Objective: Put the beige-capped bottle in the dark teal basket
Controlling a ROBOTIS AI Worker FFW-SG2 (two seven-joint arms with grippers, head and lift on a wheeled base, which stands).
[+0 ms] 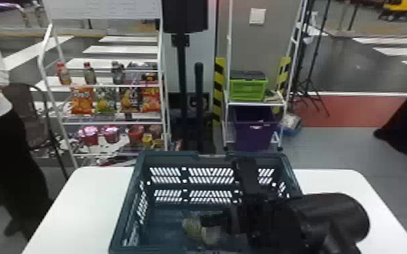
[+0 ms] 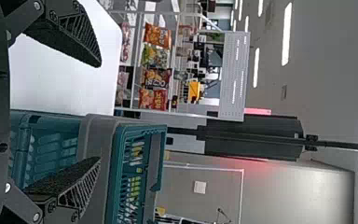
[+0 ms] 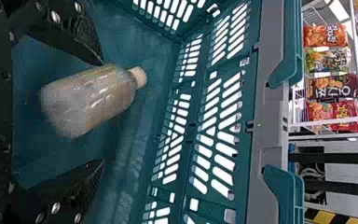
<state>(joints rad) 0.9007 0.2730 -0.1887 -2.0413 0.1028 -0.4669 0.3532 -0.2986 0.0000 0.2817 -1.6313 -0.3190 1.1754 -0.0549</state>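
Btl. [image 1: 192,225] blurry in head view, bskt. [image 1: 169,157] cropped

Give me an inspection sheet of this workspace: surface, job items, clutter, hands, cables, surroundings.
Surface: white tabletop under the basket.
Job items: beige-capped translucent bottle lying on its side inside the dark teal plastic basket.
Clutter: nothing seen.
Left hand: black, fingers apart, outside the basket.
Right hand: black, inside the basket, fingers apart beside the bottle.
Cables: nothing seen.
Surroundings: white wire rack with colourful snack bags; green plastic crate above purple bin.
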